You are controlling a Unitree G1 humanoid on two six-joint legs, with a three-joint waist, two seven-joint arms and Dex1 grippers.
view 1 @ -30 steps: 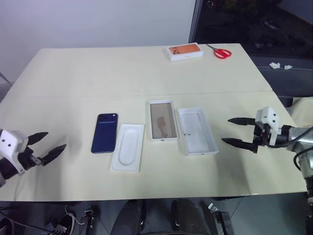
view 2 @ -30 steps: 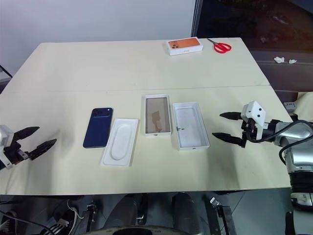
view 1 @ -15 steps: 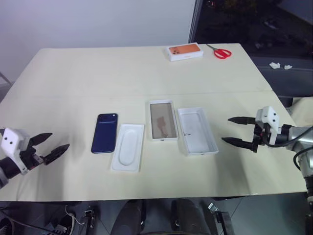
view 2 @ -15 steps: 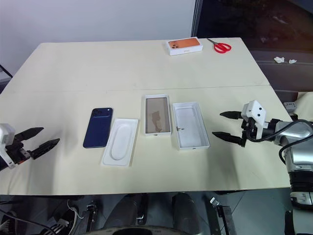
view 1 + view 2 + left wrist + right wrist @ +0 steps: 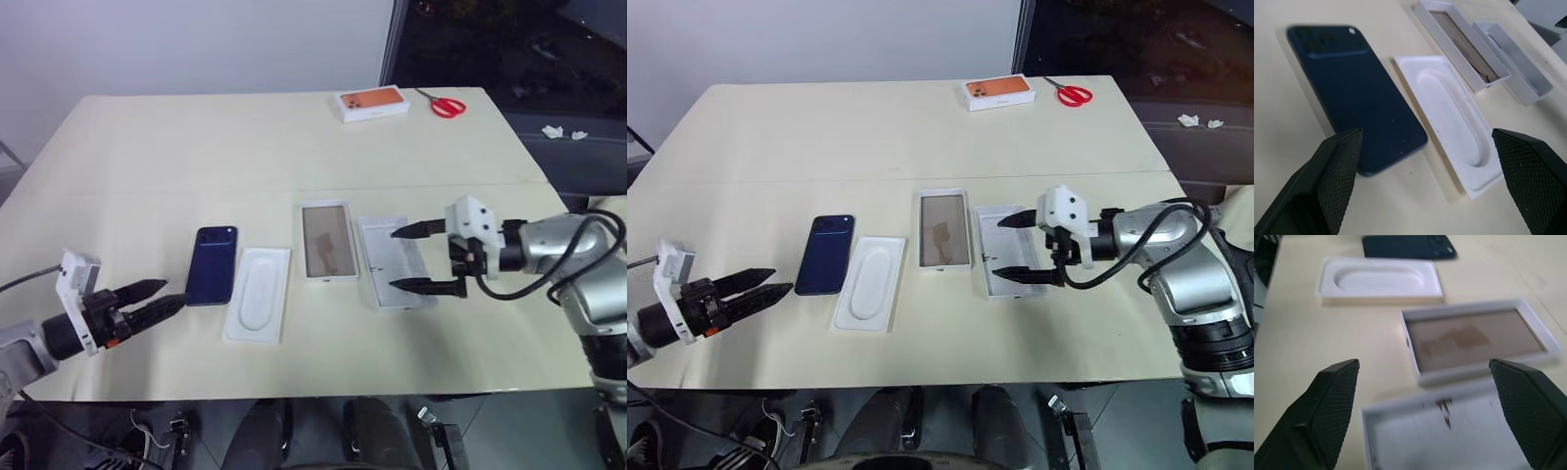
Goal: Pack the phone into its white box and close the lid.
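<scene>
- No readable writing anywhere; far box with orange top [image 5: 372, 103] carries only a tiny illegible mark.
- Cream matte table [image 5: 196, 147], seam across the middle; red-handled scissors [image 5: 443, 105] just beside the orange-topped box at the far edge.
- Slim dark blue phone [image 5: 211, 265], glossy back up, camera cluster at the far corner, flat on the table.
- Next to it, a white moulded insert [image 5: 257, 294] with oval recess; then the shallow white box [image 5: 327, 242] with tan-brown floor; then the lid [image 5: 392, 262], plain white inside, facing up.
- Left gripper [image 5: 152, 299] spread wide, empty, black textured fingers [image 5: 1334, 166] pointing at the phone's near end, just short of it.
- Right gripper [image 5: 411, 258] spread wide, empty, hovering over the lid, box just beyond.
</scene>
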